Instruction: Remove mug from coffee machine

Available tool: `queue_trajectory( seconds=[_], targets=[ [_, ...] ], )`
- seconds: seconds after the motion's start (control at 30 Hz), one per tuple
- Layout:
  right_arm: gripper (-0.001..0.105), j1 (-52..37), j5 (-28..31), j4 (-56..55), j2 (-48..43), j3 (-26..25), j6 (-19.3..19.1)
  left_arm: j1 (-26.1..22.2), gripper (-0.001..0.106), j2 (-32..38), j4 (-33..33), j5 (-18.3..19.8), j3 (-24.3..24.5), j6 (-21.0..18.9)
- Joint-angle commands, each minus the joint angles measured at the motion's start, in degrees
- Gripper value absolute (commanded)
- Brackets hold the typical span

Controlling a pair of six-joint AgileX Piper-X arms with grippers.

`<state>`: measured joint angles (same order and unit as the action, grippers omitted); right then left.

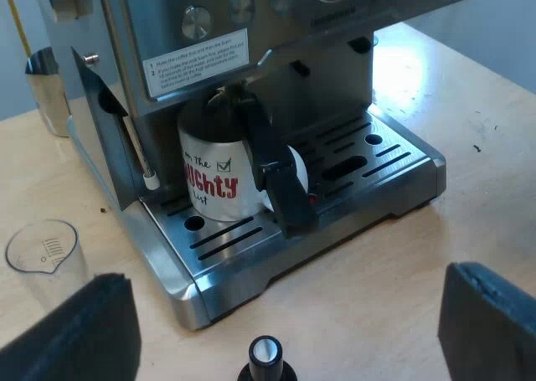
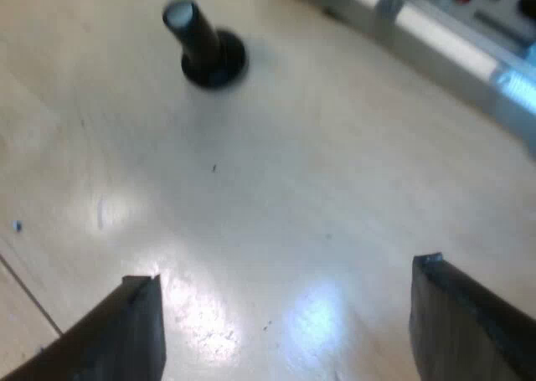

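**Left fingers (image 1: 490, 314) wide, mug (image 1: 213, 176) on the tray (image 1: 394, 159)**

Left fingers gape empty over the counter (image 1: 377, 289) by the tamper (image 1: 266, 356). That wrist catches the mug on the machine's (image 1: 293, 79) tray, the holder's (image 1: 276, 172) dark handle crossing in front, a glass (image 1: 42, 251) nearby. Right fingers (image 2: 469, 314), equally wide and empty, face the upright tamper and the machine's front edge.
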<state>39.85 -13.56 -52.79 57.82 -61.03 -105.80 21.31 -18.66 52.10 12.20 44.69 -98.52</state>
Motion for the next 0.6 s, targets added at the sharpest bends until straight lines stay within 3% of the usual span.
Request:
queue_trajectory(
  seconds=[0.03, 0.2, 0.4, 0.6],
  targets=[
    [0.063, 1.25, 0.05, 1.52, 2.6, -0.36, -0.29, 0.13, 0.079, 0.04, -0.14, 0.06, 0.3, -0.5],
    [0.063, 2.24, 0.05, 3.47, 6.47, -0.36, 2.13, 0.13, 0.079, 0.04, 0.43, 0.06, 0.3, -0.5],
    [0.063, 3.14, 0.93, 12.66, 15.65, -0.36, 8.7, 0.13, 0.079, 0.04, 0.41, 0.06, 0.3, -0.5],
    [0.063, 3.14, 1.42, 18.39, 19.04, -0.36, 10.12, 0.13, 0.079, 0.04, 0.41, 0.06, 0.3, -0.2]
  ],
)
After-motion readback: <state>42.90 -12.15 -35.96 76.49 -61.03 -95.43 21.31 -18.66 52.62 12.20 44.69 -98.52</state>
